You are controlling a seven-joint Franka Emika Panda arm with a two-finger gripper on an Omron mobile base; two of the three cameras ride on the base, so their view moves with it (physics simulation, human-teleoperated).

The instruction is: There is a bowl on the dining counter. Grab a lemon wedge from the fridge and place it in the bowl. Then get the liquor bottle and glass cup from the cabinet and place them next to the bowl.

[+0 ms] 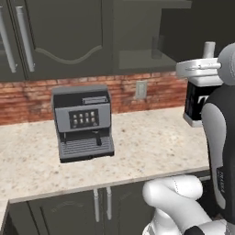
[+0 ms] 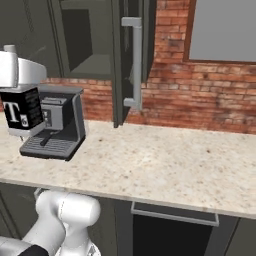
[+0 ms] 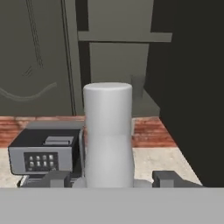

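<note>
The liquor bottle (image 3: 108, 131) hangs upright, clamped in the tool (image 3: 109, 178) above the counter (image 1: 151, 142).

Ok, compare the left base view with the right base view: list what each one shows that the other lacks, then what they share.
Left base view alone: a wall outlet on the brick, closed upper cabinet doors with long bar handles, and a greyish cup on the open shelf.

Right base view alone: a grey window panel set in the brick and the open cabinet door's bar handle.

Both: the coffee machine on the speckled counter, and the liquor bottle held off the counter by the gripper.
</note>
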